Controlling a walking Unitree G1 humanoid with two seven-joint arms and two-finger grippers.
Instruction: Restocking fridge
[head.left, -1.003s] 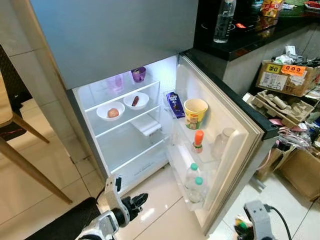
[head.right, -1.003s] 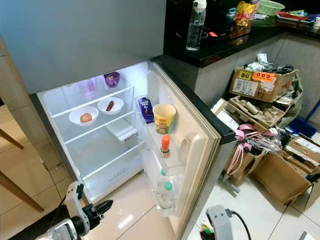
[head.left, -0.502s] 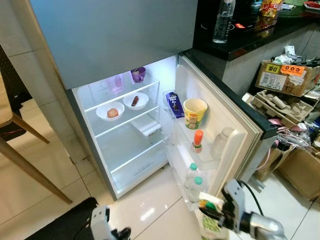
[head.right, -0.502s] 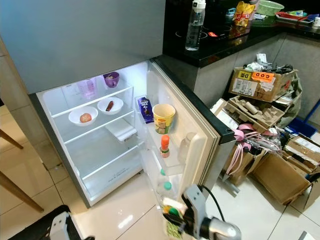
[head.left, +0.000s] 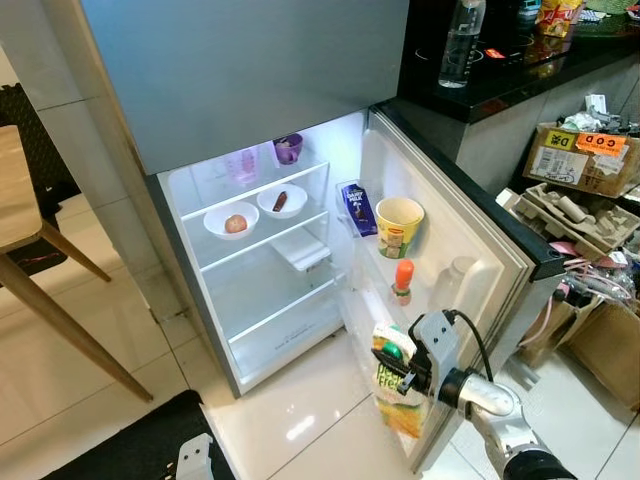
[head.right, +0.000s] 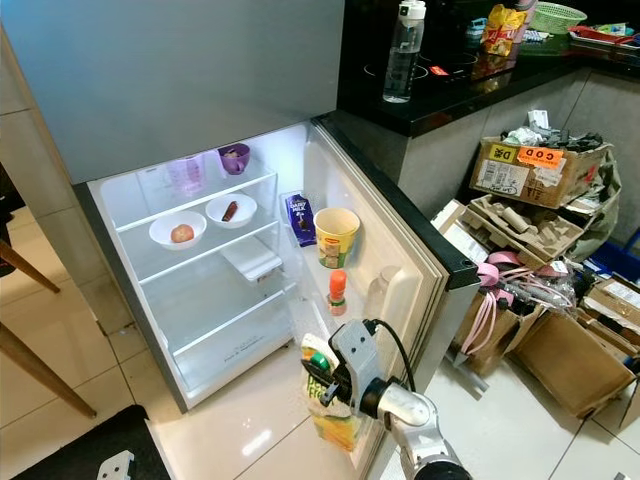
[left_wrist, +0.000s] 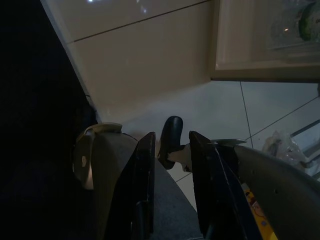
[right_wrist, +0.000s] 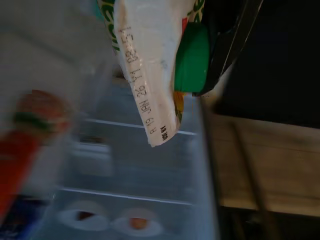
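Nearest, at the bottom left, the left gripper (left_wrist: 167, 165) hangs idle over a dark mat (head.left: 120, 440) on the glossy cream tile floor (head.left: 300, 420), its two black fingers a narrow gap apart with nothing between them. To the right, the right gripper (head.left: 400, 368) pinches the top of a soft plastic pouch with a green cap, holding it upright just in front of the lower shelf of the open fridge door (head.left: 470, 250). Farther along the door stand an orange-capped bottle (head.left: 402, 282), a yellow cup (head.left: 400, 226) and a blue chocolate pack (head.left: 358, 209). Inside the lit fridge (head.left: 260, 260), two white bowls (head.left: 256, 210) sit on a glass shelf, with purple cups (head.left: 288, 148) behind. Cardboard boxes (head.left: 580, 160) clutter the floor at right; a water bottle (head.left: 462, 42) stands on the far black counter (head.left: 520, 75).
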